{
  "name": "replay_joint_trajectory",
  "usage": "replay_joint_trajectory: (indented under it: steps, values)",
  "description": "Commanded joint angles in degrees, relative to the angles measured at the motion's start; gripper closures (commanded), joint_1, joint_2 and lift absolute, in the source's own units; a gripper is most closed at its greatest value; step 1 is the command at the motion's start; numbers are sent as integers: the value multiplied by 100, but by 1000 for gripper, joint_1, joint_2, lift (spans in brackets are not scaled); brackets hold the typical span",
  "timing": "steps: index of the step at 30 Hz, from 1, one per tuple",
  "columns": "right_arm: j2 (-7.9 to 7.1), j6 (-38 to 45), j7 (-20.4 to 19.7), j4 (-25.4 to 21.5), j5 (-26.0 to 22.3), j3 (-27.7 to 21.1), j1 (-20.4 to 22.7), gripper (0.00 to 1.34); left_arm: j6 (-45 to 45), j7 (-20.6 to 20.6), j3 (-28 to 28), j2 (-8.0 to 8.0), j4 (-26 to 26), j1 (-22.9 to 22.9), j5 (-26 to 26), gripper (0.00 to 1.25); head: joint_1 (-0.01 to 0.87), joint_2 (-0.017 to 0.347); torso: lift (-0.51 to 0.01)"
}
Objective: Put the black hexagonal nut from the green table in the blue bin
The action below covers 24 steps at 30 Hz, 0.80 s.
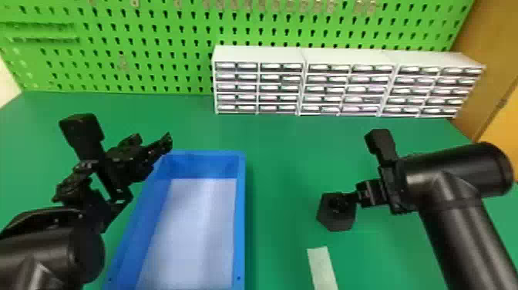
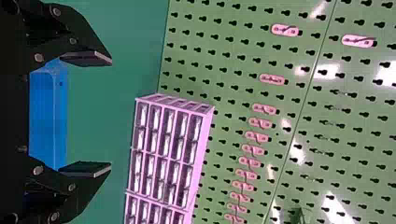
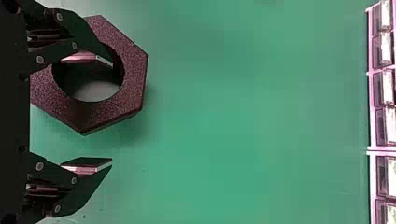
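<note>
Right wrist view reveals right gripper (image 1: 341,203) spread at the nut (image 3: 133,79); left gripper (image 1: 156,146) gapes.

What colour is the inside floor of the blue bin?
The floor is pale bluish white, seen best in the head view.

In the head view we look forward and down toward the drawer cabinet (image 1: 258,54) from well before it, sharing the pegboard (image 1: 154,34) behind it with our cabinet-facing left wrist view, while our right looks closely onto the counter (image 3: 243,116) before it.

Fingers (image 3: 88,182) apart, one at the hole in the black hexagonal nut (image 3: 132,70), green table (image 3: 257,116), drawers (image 3: 386,126)
</note>
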Motion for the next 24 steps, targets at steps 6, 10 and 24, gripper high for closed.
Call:
replay_joint_trajectory:
  steps: [6,10,24]
  values:
    - [0,-55,0,91,0,-16,20,521,0,0,0,0,0,9,0,453,691,9,-97]
    - [0,-90,0,127,0,-33,29,521,0,0,0,0,0,9,0,453,691,9,-97]
    - [9,-108,0,179,0,-33,46,521,0,0,9,0,0,18,0,453,691,9,-97]
